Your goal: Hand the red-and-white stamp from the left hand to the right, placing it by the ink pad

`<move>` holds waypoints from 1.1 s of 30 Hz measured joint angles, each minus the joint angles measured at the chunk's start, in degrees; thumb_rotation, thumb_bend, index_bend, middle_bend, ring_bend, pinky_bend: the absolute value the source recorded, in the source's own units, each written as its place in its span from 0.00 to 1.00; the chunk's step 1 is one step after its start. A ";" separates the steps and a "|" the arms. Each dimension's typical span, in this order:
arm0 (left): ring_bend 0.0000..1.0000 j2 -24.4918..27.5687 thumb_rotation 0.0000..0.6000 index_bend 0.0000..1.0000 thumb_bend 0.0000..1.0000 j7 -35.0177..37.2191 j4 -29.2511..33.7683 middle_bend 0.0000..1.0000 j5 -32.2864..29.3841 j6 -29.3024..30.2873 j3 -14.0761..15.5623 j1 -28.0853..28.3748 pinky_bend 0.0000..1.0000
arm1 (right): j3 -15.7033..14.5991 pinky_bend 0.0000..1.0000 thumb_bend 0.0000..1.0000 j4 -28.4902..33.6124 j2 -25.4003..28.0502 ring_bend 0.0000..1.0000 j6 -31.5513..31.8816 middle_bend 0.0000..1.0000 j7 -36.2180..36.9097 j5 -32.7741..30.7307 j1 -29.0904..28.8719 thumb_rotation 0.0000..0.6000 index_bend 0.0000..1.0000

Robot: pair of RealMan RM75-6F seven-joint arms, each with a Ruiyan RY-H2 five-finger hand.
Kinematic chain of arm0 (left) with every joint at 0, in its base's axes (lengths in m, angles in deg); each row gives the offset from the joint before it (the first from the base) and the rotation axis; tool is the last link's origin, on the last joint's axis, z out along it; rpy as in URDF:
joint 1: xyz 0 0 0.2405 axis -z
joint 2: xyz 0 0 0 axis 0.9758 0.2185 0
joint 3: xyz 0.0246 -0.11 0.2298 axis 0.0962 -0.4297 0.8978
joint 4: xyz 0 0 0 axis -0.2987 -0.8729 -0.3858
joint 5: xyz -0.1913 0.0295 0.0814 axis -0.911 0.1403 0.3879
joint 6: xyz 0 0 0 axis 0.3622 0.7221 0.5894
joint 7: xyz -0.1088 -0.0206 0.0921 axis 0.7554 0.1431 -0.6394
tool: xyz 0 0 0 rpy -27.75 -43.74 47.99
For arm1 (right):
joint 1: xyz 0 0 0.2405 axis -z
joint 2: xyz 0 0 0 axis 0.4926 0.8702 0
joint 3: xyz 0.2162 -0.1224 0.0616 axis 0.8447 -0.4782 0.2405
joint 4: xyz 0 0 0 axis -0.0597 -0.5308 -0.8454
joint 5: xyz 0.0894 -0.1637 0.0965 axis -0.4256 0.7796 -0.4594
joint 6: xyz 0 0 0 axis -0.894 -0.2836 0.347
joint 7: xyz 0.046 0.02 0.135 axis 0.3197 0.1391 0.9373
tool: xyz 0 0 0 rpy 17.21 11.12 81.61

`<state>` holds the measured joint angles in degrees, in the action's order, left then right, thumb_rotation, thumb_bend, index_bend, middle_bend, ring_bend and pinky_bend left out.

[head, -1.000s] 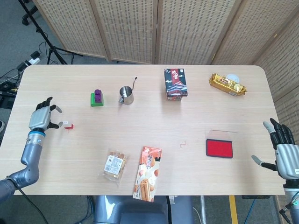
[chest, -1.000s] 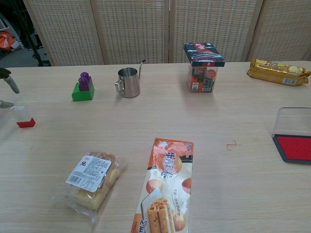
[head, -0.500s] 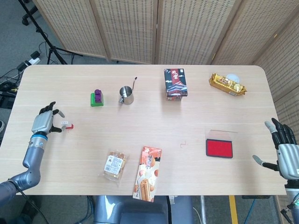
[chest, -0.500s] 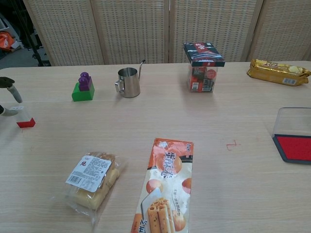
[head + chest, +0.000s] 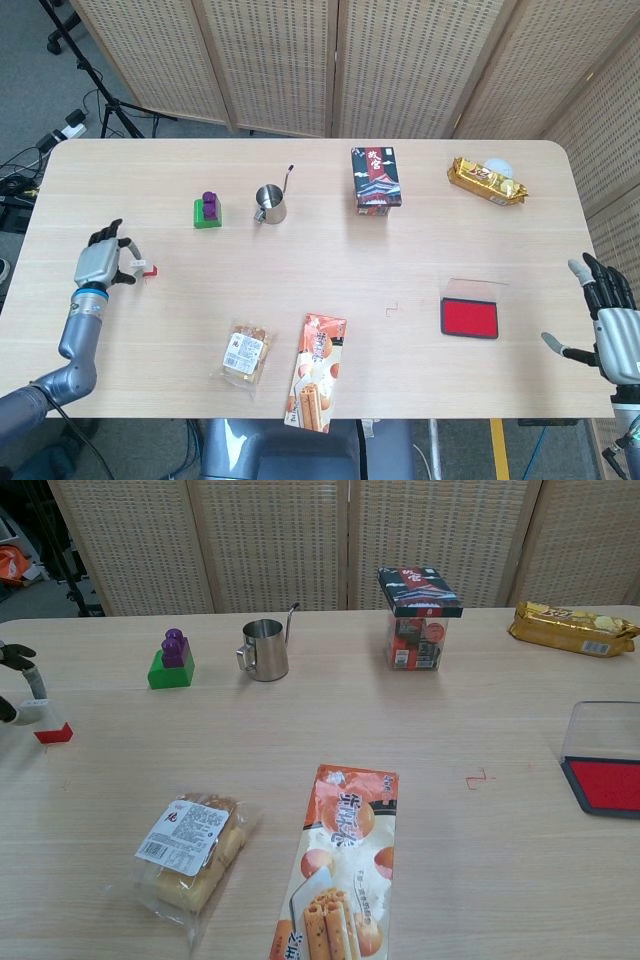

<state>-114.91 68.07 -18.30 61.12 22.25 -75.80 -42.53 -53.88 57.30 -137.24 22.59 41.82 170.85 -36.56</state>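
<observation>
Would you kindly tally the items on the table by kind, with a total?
Snack packs: 4 (bread, biscuits, gold bag, box)
Stamping items: 2 (stamp, ink pad)
Steel pitcher: 1
Toy block: 1
White round object: 1
Total: 9

Left hand (image 5: 18, 685) fingertips at the red-and-white stamp (image 5: 48, 722), table (image 5: 300, 730) edge.

Your head view looked steeply down from above the near edge, taking in the whole pale wooden table (image 5: 330, 250) and the wicker folding screens (image 5: 300, 60) behind it. Your chest view sat low and closer, facing those screens. Both shared the small steel pitcher (image 5: 270, 204) (image 5: 265, 649) and the red open-lidded ink pad (image 5: 469, 317) (image 5: 605, 783).
</observation>
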 measured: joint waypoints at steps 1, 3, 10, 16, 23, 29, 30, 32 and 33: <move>0.00 -0.20 1.00 0.56 0.32 -0.45 -0.05 0.00 -0.27 0.27 -0.02 0.07 0.00 | -0.02 0.00 0.00 0.02 0.04 0.00 0.01 0.00 0.07 0.03 0.01 1.00 0.00; 0.00 -0.59 1.00 0.56 0.33 -1.40 -0.14 0.00 -1.11 0.56 -0.09 0.24 0.00 | -0.06 0.00 0.00 0.04 0.11 0.00 0.05 0.00 0.18 0.10 0.05 1.00 0.00; 0.00 -0.51 1.00 0.59 0.35 -2.88 0.85 0.00 -2.43 0.64 -0.31 0.53 0.00 | -0.09 0.00 0.00 0.10 0.22 0.00 0.27 0.00 0.51 0.20 0.17 1.00 0.00; 0.00 0.65 1.00 0.59 0.35 -2.59 4.10 0.00 -1.77 1.96 -0.79 0.33 0.00 | -0.07 0.00 0.00 0.17 0.36 0.00 0.27 0.00 0.88 0.16 0.21 1.00 0.00; 0.00 3.97 1.00 0.59 0.35 -3.43 14.25 0.00 0.31 4.76 -1.81 0.62 0.00 | -0.07 0.00 0.00 0.28 0.63 0.00 0.40 0.00 1.46 0.29 0.27 1.00 0.00; 0.00 5.52 1.00 0.59 0.35 -10.41 23.96 0.00 -0.87 6.21 -3.56 4.82 0.00 | -0.07 0.00 0.00 0.25 0.83 0.00 0.44 0.00 2.07 0.32 0.32 1.00 0.00; 0.00 5.40 1.00 0.59 0.35 -12.32 25.31 0.00 -1.88 6.10 -3.94 6.41 0.00 | -0.04 0.00 0.00 0.23 0.87 0.00 0.40 0.00 2.24 0.25 0.31 1.00 0.00; 0.00 4.94 1.00 0.59 0.35 -15.24 26.63 0.00 -3.98 5.79 -4.44 9.07 0.00 | 0.04 0.00 0.00 0.16 1.00 0.00 0.24 0.00 2.74 0.08 0.27 1.00 0.00; 0.00 4.39 1.00 0.59 0.35 -17.24 27.09 0.00 -5.54 5.66 -4.69 10.88 0.00 | 0.06 0.00 0.00 0.12 1.06 0.00 0.15 0.00 2.95 0.01 0.25 1.00 0.00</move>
<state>-110.52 50.83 8.79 55.58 27.92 -80.49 -31.65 -53.81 57.42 -136.18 22.74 44.76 170.86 -36.31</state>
